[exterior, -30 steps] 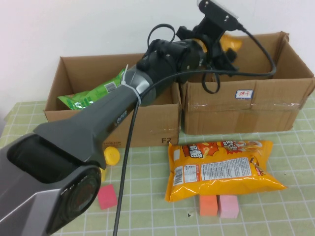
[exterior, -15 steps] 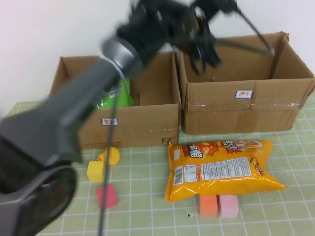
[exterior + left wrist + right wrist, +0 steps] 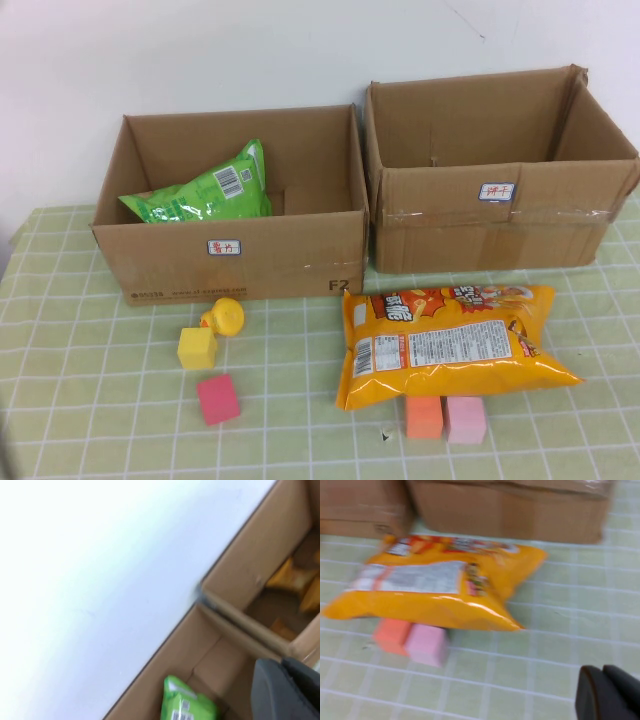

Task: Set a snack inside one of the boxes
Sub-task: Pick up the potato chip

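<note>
Two cardboard boxes are seen side by side: green snack bag [image 3: 205, 190] lies in the left box [image 3: 235, 255], right box [image 3: 500, 225] beside it. Orange chip bag [image 3: 450, 340] lies on tablecloth [image 3: 100, 400] in front. Left gripper [image 3: 287, 692] is clenched, empty, above boxes; right gripper [image 3: 610, 697] clenched, empty, near chip bag.

Left claw [image 3: 287, 690] dark grey, rounded matte fingers, right claw [image 3: 607, 692] black, smooth, blunt-edged

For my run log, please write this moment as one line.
left gripper: shut, above boxes, empty | right gripper: shut, above table | green snack bag: in left box | orange snack bag: on table
</note>
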You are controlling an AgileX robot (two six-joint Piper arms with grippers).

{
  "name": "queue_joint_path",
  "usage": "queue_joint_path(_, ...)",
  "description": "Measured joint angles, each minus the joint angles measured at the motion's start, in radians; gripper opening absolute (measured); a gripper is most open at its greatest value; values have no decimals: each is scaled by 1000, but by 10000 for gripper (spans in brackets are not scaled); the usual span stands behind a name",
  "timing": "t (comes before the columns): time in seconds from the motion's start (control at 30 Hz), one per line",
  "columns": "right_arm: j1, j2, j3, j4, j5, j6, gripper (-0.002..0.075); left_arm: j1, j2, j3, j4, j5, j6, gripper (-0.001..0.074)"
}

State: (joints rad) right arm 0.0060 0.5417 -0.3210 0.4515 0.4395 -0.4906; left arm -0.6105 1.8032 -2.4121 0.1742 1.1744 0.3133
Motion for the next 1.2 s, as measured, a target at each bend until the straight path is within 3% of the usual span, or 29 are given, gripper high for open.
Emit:
queue_joint_path(0.2, 0, 0, 0, 312, 65, -320, 70, -1, -156, 28, -49, 81, 8, 0)
queue_joint_path(0.33, 0, 21, 0, 477, 100, -483, 153, -2, -279, 167, -54, 92, 28, 0)
queue_joint_path(0.57, 0, 230, -91, 533, 122, -550, 449, -2, -532, 620, -56, 44, 34, 0)
queue_joint_path(0.67, 0, 401, -196, 539, 159, -515, 519, -2, -701, 897, -56, -74, 24, 0)
queue_joint_path(0.97, 0, 773, -369, 548, 176, -485, 536, -2, -973, 1442, -54, -283, -52, 0)
queue_joint_path(1.2, 89, 952, -422, 569, 109, -663, 536, -2, -1078, 1733, 21, -382, -94, -1)
